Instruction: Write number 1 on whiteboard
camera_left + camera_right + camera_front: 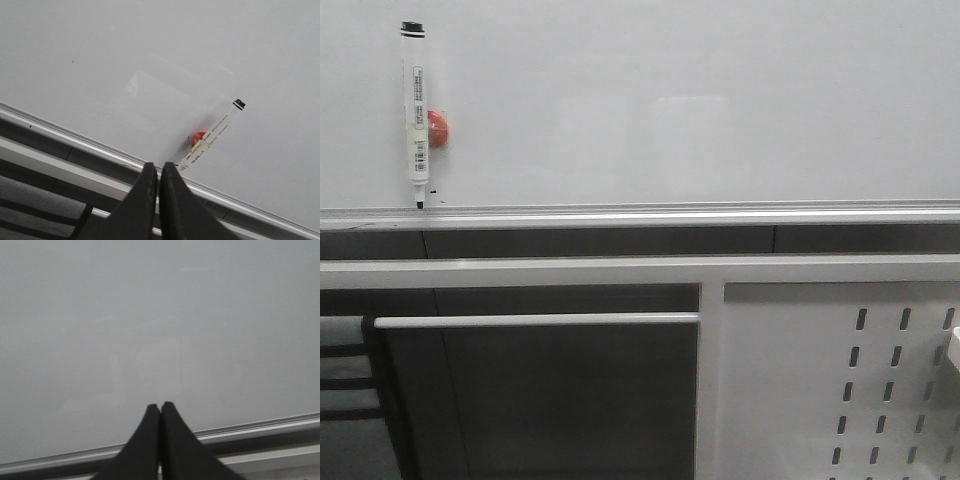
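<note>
Closest in, each wrist camera shows its own black fingers pressed together on nothing, the left gripper [159, 170] still well short of the marker and the right gripper [160, 409] facing bare whiteboard [150, 330]. Only the front view leaves both arms out, taking in the white slotted panel [840, 380] below the silver rail [640, 215]. Farther back, the marker stands upright against the board, tip on the rail, a red magnet [438, 128] beside it, with no stroke of the number 1 visible on the board.

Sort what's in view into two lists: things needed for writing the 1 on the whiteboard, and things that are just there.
For the job:
- whiteboard, no 1 on it yet
- black marker, standing upright on the board's rail
- left gripper, shut, empty
- right gripper, shut, empty

Just there:
- red magnet behind the marker
- white slotted panel
</note>
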Available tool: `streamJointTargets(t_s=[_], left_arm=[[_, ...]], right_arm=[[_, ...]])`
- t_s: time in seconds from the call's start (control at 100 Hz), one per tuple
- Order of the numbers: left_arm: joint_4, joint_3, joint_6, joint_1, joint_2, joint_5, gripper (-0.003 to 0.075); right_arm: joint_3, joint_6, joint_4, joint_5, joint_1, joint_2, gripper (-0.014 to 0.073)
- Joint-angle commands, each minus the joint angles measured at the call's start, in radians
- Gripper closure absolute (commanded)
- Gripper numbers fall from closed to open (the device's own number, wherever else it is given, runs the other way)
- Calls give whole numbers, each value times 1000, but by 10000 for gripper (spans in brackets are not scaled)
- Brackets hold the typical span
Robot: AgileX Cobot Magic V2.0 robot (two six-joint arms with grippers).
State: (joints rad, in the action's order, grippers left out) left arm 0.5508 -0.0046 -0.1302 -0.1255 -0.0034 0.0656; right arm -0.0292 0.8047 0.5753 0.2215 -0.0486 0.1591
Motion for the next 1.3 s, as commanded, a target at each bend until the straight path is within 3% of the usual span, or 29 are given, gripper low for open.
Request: streamJointTargets(t_s=[0.0, 0.25, 0.35, 0.57, 0.79, 1.02, 1.09, 1.29], left_arm=[[3, -43, -15, -1, 36, -72, 741], [-63, -141, -15, -1, 222, -74, 741], [-156, -204, -17, -10, 309, -74, 741], [-335, -335, -17, -143, 533, -90, 741], [-386, -346, -17, -329, 747, -264, 741], [-388, -346, -17, -371, 950, -479, 736], [-397, -346, -17, -371, 1001, -543, 688], [-407, -346, -10, -380, 1114, -704, 417]], right_arm=[[-74, 45, 84, 83, 0, 105, 662], [-195, 65, 84, 89, 0, 403, 662], [-226, 85, 84, 89, 0, 469, 662], [-259, 85, 114, 87, 0, 499, 662], [-261, 85, 121, 87, 0, 499, 662], [-261, 85, 156, 93, 0, 499, 662], [-261, 85, 156, 95, 0, 499, 662], [-261, 85, 158, 112, 0, 499, 662]])
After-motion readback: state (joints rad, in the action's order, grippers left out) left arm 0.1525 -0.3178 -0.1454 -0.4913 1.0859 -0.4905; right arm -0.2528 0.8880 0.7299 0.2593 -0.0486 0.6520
